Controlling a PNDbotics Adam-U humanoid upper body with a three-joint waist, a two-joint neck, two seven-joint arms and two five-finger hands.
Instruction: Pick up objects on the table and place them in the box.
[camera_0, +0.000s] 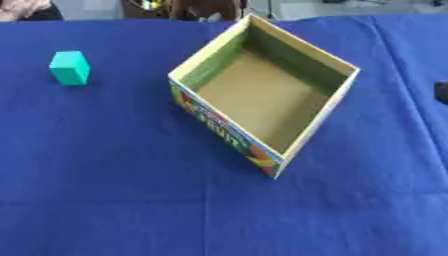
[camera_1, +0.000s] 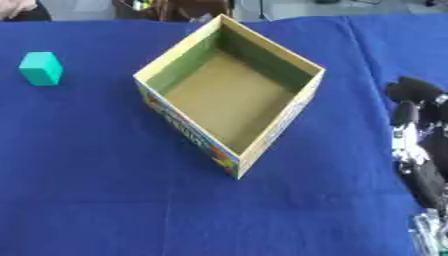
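A teal block (camera_0: 69, 67) stands on the blue cloth at the far left, well apart from everything else. In the middle sits an open cardboard box (camera_0: 219, 127), turned diamond-wise, with a printed fruit picture on its near wall. Its brown floor is bare. My right hand (camera_1: 407, 112), black with silver parts, shows only at the right edge of the right eye view, to the right of the box and not touching it. Only a dark sliver of it appears in the left eye view. It is too blurred to tell how it is posed. My left hand does not show.
The blue cloth (camera_0: 114, 190) covers the whole table, with wide open stretches in front of the box and between the box and the block. Dark furniture and part of a person lie beyond the far edge (camera_0: 114, 21).
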